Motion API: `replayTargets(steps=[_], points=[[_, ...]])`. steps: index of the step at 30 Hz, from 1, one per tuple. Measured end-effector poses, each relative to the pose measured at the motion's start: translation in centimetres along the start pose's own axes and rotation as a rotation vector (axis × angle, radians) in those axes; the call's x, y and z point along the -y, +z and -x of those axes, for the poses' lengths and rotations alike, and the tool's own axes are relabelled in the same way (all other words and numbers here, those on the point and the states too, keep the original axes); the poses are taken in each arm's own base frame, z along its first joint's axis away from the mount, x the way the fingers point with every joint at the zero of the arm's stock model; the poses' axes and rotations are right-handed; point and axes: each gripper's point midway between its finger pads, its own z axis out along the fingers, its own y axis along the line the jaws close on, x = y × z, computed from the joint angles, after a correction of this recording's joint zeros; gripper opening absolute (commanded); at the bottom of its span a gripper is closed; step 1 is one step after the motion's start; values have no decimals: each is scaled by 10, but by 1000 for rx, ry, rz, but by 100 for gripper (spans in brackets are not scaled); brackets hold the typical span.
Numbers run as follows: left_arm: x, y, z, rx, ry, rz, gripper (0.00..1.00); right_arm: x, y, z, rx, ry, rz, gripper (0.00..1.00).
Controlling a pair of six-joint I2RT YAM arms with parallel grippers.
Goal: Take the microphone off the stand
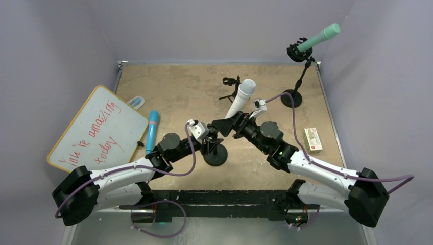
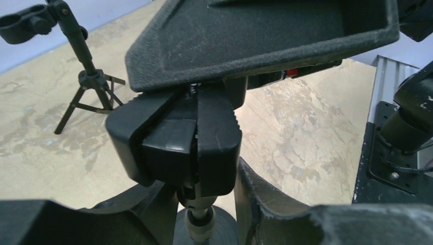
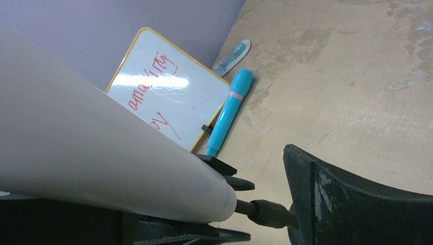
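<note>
The white microphone (image 1: 244, 94) leans up and back from the clip of a black stand with a round base (image 1: 215, 155). In the right wrist view its pale body (image 3: 102, 153) fills the left, its butt end beside the clip tabs (image 3: 224, 167) and the stand's pole (image 3: 265, 213). My right gripper (image 1: 231, 124) straddles the microphone's lower end with jaws open; one finger (image 3: 357, 204) stands apart from it. My left gripper (image 1: 207, 142) is partly open around the stand just under the clip (image 2: 173, 145), fingers (image 2: 265, 204) on either side of the pole (image 2: 200, 219).
A teal microphone (image 1: 320, 37) sits in a tall stand (image 1: 292, 99) at the back right. A small empty tripod stand (image 1: 231, 87) is at the back. A blue microphone (image 1: 152, 131) and a whiteboard (image 1: 97, 130) lie to the left, a small box (image 1: 312, 139) to the right.
</note>
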Motion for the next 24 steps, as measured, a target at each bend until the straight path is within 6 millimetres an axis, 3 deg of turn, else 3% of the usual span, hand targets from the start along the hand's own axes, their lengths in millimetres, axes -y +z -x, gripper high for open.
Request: replayTargets(steps=[5, 17, 20, 24], points=[[4, -2, -1, -6, -5, -16, 50, -2, -1, 0, -6, 0, 6, 99], [3, -9, 16, 58, 3, -10, 53, -2, -2, 0, -8, 0, 4, 99], [2, -10, 19, 75, 5, 0, 45, -2, -2, 0, -8, 0, 4, 99], [-1, -11, 21, 83, 6, 14, 21, -2, -2, 0, -8, 0, 4, 99]])
